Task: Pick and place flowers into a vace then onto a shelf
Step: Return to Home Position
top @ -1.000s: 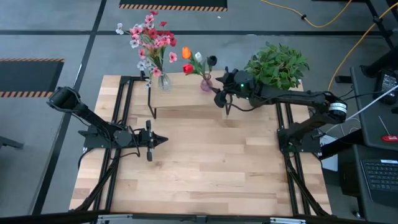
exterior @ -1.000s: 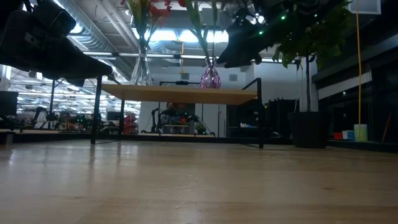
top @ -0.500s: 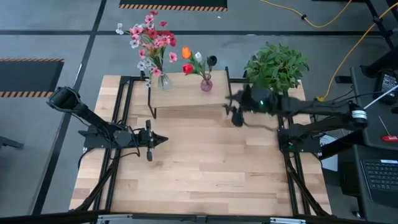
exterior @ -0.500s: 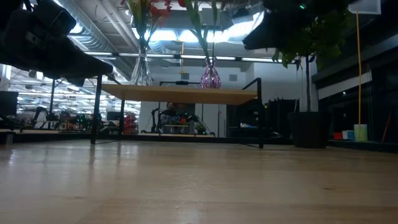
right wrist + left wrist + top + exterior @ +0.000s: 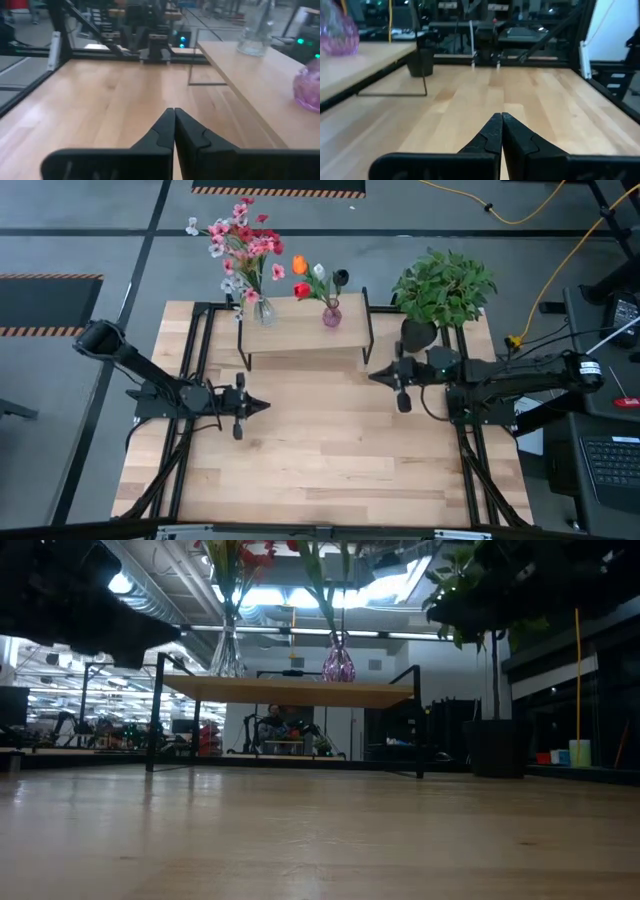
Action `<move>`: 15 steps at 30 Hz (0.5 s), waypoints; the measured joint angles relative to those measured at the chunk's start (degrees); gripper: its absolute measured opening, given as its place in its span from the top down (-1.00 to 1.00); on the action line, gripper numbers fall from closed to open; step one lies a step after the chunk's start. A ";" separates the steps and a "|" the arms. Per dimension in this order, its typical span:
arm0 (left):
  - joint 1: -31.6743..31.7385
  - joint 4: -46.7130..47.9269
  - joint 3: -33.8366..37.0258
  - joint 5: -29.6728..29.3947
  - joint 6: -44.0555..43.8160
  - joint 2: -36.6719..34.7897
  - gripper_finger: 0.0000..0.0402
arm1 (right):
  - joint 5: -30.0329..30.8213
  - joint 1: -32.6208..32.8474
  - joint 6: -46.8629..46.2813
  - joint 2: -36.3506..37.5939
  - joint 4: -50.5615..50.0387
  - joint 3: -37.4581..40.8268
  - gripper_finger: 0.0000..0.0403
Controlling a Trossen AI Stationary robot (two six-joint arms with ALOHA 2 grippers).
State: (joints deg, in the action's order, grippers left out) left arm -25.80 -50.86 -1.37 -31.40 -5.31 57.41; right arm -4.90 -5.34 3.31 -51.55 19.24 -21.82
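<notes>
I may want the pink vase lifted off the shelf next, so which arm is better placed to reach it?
Right. The pink vase stands on the right half of the shelf, nearer the right gripper. The left gripper sits before the shelf's left end, nearer the clear vase. Both are shut.

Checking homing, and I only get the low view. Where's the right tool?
Observer: In the high view, the right tool hangs over bare table, just off the shelf's front right corner.
Operator: Holding anything?
Observer: No. The right wrist view shows its fingers shut together with nothing between them.
Operator: And the left tool?
Observer: The left tool is over the table's left-middle, also shut and empty, pointing toward the right one.
</notes>
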 joint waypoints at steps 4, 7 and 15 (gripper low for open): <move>1.44 4.75 0.02 2.88 2.75 -5.36 0.99 | -1.23 -0.02 0.86 0.02 0.23 -0.02 0.97; 2.57 11.60 0.02 2.47 3.50 -10.86 0.99 | -1.23 -0.02 1.49 0.00 0.29 -0.02 0.98; 6.30 27.08 0.03 3.59 5.72 -26.19 0.99 | -6.74 -0.26 5.88 -0.02 0.01 -0.02 0.99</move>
State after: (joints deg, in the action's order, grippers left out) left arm -19.50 -23.78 -1.33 -27.80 0.42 31.22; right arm -11.64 -5.61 9.19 -51.57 19.25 -21.85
